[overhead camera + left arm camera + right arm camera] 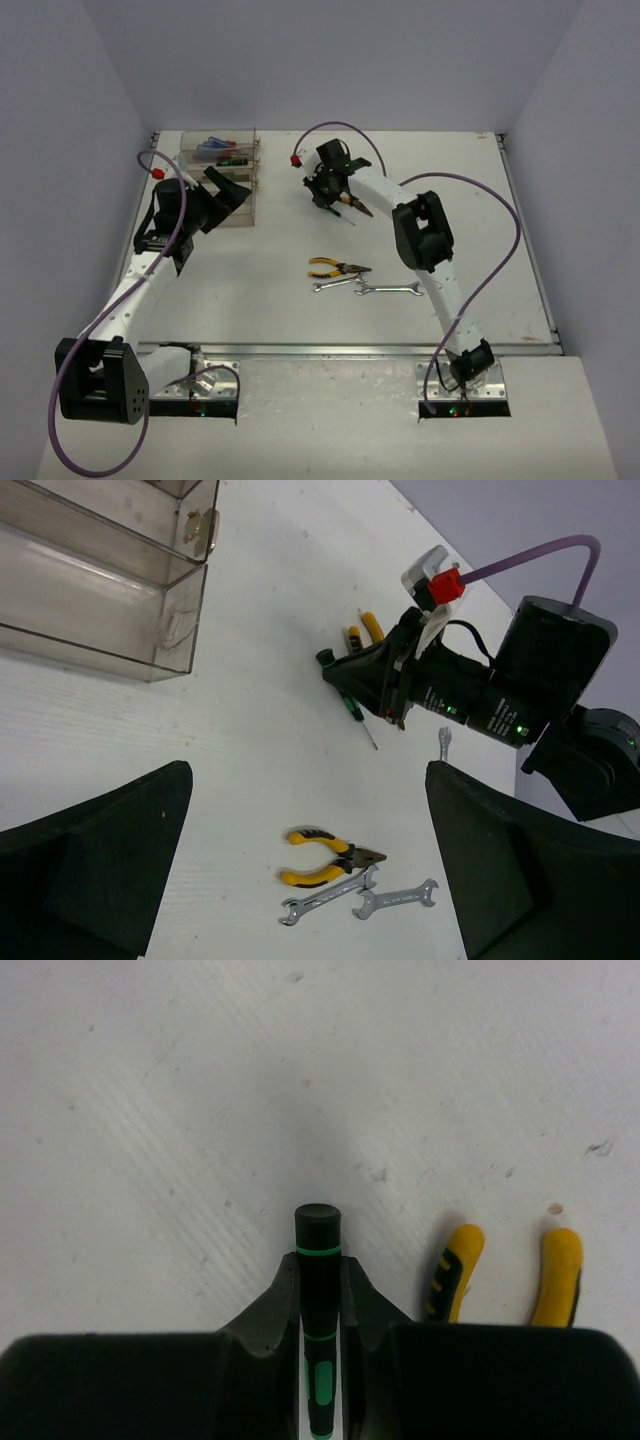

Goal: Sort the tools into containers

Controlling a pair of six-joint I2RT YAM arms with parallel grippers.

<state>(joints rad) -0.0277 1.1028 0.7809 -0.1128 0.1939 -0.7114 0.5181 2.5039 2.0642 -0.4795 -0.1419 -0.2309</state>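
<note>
- Stretching under everything, the white worktop (pixel 250 300) is carrying the bins and the loose tools.
- The left gripper (pixel 308 780) is hovering just beside the bins, and its jaws are standing wide apart with nothing between them.
- The right gripper (pixel 318 1280) is reaching over the far middle of the worktop, and its jaws are clamping the handle of a black-green screwdriver (pixel 318 1225). Whether its tip is touching the worktop I cannot tell.
- The clear bins (pixel 248 205) are sitting in a stepped row at the far left corner of the worktop.
- One yellow-handled pair of pliers (pixel 338 267) is lying in the middle of the worktop, well apart from the bins.
- A second yellow-handled pair (pixel 555 1270) is lying just beside the right gripper.
- Two silver wrenches (pixel 388 290) are lying just beside the middle pliers on the near side, one nearly touching them.
- A third wrench (pixel 444 742) is showing beside the right arm in the left wrist view.
- Blue and red screwdrivers (pixel 215 143) are resting in the farthest bin.
- Another black-green one (pixel 232 160) is resting in the next bin.
</note>
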